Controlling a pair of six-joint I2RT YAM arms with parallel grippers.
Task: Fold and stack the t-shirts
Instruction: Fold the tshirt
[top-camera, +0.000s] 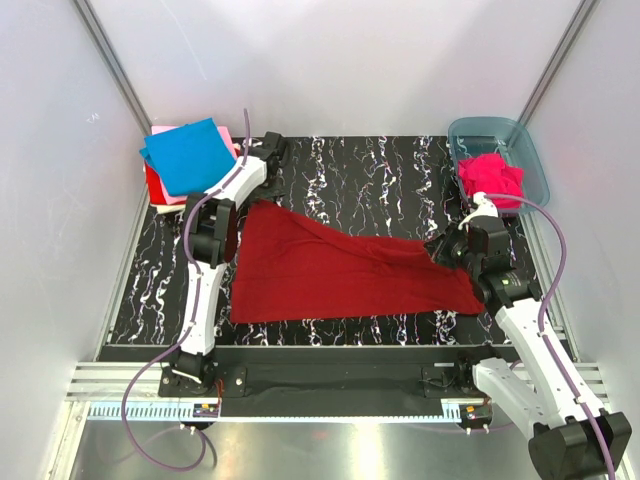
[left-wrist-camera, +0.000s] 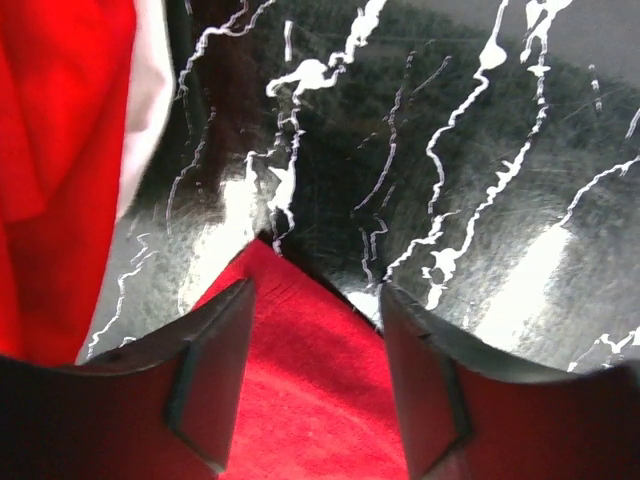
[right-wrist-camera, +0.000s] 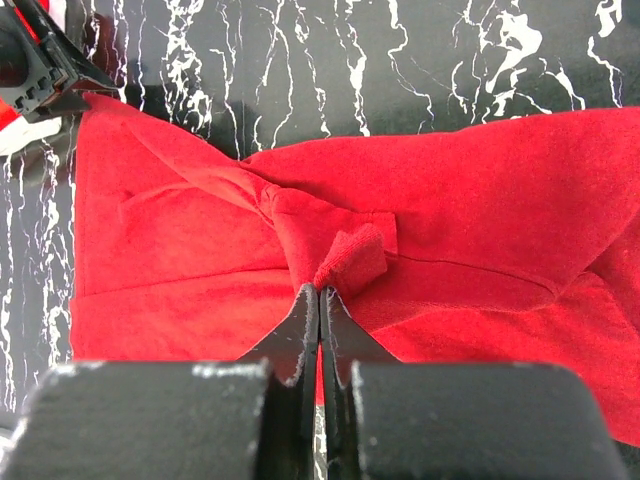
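The large dark red t-shirt (top-camera: 330, 265) lies spread across the middle of the black marbled table. My right gripper (top-camera: 441, 250) is at its right end, shut on a bunched fold of it (right-wrist-camera: 352, 262). My left gripper (top-camera: 243, 212) is open over the shirt's far left corner (left-wrist-camera: 290, 330), and the cloth lies between its fingers (left-wrist-camera: 215, 360). A stack of folded shirts sits at the far left, bright blue (top-camera: 190, 155) on top, pale pink (top-camera: 165, 131) and red (top-camera: 158, 190) below. The red (left-wrist-camera: 60, 150) and a white layer (left-wrist-camera: 148, 100) show in the left wrist view. A hot pink shirt (top-camera: 490, 175) lies crumpled in the tub.
A translucent blue-grey plastic tub (top-camera: 530, 160) stands at the far right corner. White walls enclose the table on three sides. Bare table (top-camera: 370, 170) lies beyond the dark red shirt. The left gripper also shows at the top left of the right wrist view (right-wrist-camera: 40, 60).
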